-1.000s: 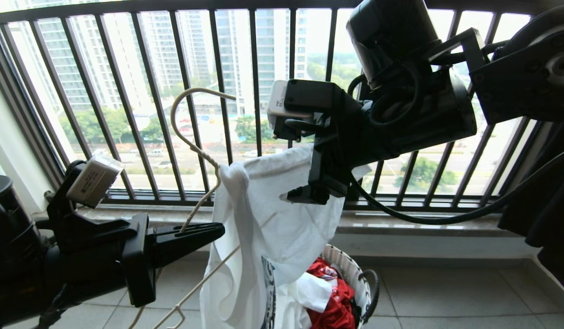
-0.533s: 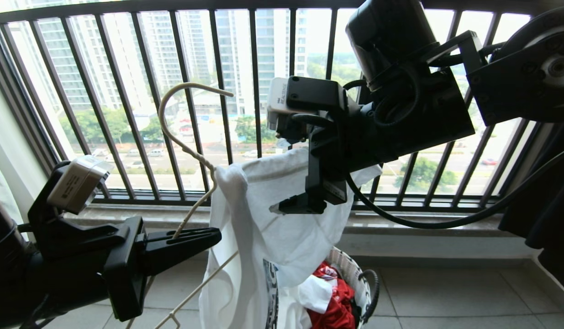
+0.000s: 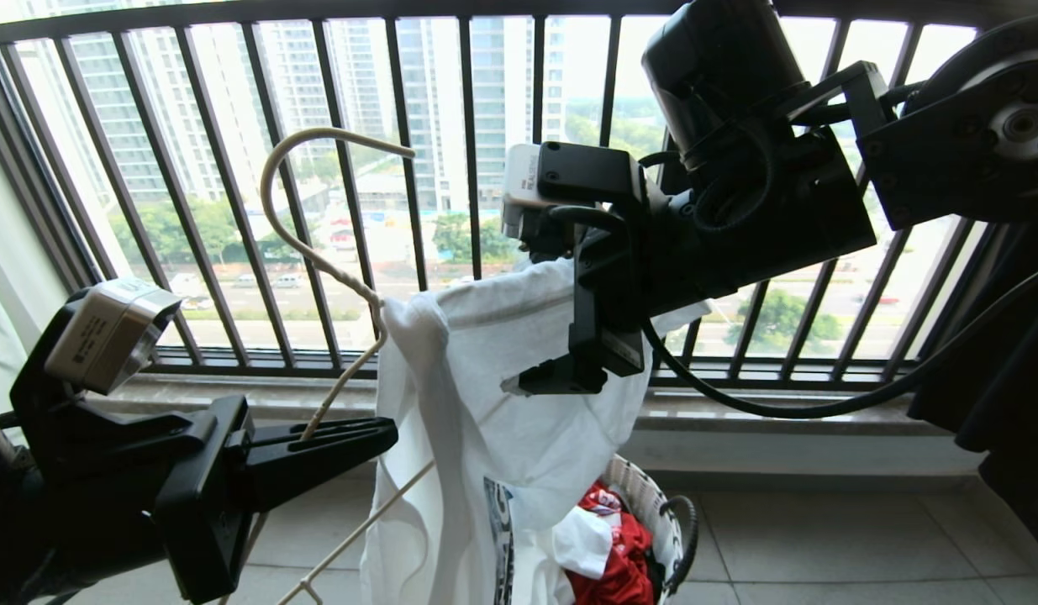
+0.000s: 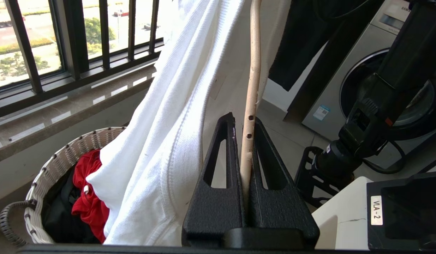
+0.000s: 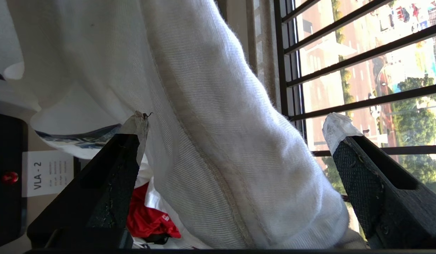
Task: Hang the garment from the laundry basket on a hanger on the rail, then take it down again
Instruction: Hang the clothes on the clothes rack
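Note:
The white garment (image 3: 502,403) hangs over one arm of the pale beige hanger (image 3: 317,260), its lower part trailing into the laundry basket (image 3: 653,496). My left gripper (image 3: 388,435) is shut on the hanger's other wire arm, low on the left; the beige rod (image 4: 251,88) sits pinched between the jaws of the left gripper (image 4: 244,121). My right gripper (image 3: 535,382) is at the garment's top edge. It is open wide, and the garment (image 5: 221,141) with its greyish collar seam lies between the taped fingertips (image 5: 339,128) of the right gripper (image 5: 238,127). The rail is out of view.
A black barred window railing (image 3: 468,168) and stone sill (image 3: 737,412) stand close behind. Red cloth (image 3: 611,563) fills the basket. A washing machine (image 4: 362,70) and dark hanging clothes (image 3: 1014,395) are on the right. The floor is tiled.
My left gripper has drawn the hanger leftward and slightly up, so the hook stands higher and further left. The garment's top followed a little. The right gripper stays open at the collar.

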You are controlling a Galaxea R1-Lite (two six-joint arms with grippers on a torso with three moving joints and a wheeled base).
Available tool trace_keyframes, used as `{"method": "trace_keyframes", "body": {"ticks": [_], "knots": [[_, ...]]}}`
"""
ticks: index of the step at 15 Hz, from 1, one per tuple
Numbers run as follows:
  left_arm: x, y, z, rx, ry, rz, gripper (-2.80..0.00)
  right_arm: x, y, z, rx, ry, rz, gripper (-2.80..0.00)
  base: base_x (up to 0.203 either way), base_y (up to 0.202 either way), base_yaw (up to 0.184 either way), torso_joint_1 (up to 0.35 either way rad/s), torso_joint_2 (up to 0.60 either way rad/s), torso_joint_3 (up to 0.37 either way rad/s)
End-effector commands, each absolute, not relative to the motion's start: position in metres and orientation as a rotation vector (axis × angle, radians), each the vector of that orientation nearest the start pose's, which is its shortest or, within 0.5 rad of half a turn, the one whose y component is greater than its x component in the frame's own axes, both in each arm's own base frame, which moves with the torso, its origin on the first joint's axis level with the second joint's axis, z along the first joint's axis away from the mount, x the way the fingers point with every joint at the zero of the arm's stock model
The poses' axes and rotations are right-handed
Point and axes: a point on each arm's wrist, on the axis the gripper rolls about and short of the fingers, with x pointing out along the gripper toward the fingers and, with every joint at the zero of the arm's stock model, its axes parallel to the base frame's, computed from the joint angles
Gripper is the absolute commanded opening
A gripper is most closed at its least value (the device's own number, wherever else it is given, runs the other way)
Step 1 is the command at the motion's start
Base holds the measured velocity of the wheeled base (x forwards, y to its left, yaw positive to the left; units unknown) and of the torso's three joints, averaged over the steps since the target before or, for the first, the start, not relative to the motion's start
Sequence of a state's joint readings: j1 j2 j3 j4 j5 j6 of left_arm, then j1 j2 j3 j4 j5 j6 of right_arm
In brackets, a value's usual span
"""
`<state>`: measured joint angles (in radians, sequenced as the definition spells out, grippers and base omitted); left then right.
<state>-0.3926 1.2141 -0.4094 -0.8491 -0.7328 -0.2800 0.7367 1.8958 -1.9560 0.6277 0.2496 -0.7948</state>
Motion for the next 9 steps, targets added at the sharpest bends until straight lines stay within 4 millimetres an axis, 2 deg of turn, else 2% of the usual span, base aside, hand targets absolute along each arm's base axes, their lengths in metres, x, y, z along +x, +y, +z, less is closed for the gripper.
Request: {"method": "trace_keyframes", "body": {"ticks": [1,9], "knots": [[0.147,-0.0772,0.2148,-0.24,0.092,-1.128,-2.8,0.2565,0.2401,0.3149,-0.852,0.165,1.149,0.0,0.0,0.0,0.0,0.0,0.0,0.0],[0.1496,-0.0769,0.2167,-0.241,0.086,-1.118,-2.8,0.2555,0.2404,0.3174,-0.836,0.147,1.162,0.0,0.0,0.0,0.0,0.0,0.0,0.0]]}}
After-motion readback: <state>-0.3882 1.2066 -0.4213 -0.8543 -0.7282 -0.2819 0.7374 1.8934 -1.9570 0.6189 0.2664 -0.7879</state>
